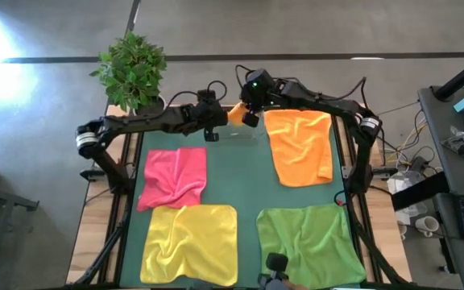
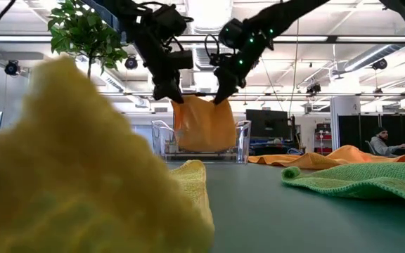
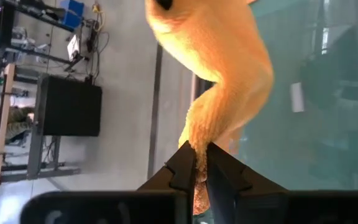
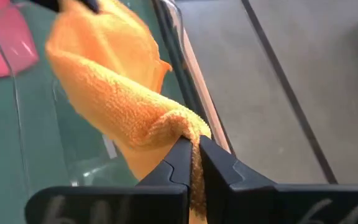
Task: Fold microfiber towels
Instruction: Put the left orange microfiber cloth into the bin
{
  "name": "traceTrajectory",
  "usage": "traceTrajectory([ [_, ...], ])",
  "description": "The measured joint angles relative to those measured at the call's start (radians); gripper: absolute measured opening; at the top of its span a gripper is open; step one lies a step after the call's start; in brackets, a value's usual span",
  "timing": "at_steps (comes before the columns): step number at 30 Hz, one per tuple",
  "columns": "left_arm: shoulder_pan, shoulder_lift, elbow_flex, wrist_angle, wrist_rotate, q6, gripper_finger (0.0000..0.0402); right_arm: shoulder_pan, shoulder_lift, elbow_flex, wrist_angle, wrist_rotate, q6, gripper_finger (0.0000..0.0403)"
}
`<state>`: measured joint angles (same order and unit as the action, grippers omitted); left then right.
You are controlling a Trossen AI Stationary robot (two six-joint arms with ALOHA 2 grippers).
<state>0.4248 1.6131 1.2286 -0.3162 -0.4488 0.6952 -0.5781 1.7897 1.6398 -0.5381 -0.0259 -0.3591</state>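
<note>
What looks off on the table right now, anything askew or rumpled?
Nothing damaged or spilled. The pink towel lies bunched and wrinkled at the mat's left, not flat like the yellow towel. The left gripper and right gripper are both shut on a folded orange towel hanging over the clear tray.

Bright even overhead light; ceiling strip lamps (image 2: 371, 56) glare in low view. Sun patch (image 1: 6, 40) blown out on floor past table's far-left corner. Yellow towel (image 2: 69, 176) out of focus close to low camera. Orange towel (image 3: 222, 62) overexposed, soft in left wrist view. Shadows faint on mat (image 1: 244, 177).
</note>
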Motion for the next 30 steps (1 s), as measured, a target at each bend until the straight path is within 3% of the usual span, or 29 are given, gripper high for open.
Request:
traceTrajectory([
  [8,0.047,0.004,0.039,0.002,0.082,0.000,0.0013,-0.025,-0.001,-0.028,0.101,-0.010,-0.088,0.0008],
  [18,0.059,0.004,0.027,0.002,0.101,-0.001,0.0013,-0.031,-0.001,-0.033,0.105,-0.069,-0.088,0.0008],
  [27,0.123,0.067,0.057,0.021,0.100,0.034,0.0013,-0.067,-0.001,-0.036,0.158,-0.090,-0.304,0.0008],
  [30,0.126,0.068,0.079,0.020,0.097,0.050,0.0013,-0.085,-0.001,-0.037,0.154,-0.142,-0.353,0.0008],
])
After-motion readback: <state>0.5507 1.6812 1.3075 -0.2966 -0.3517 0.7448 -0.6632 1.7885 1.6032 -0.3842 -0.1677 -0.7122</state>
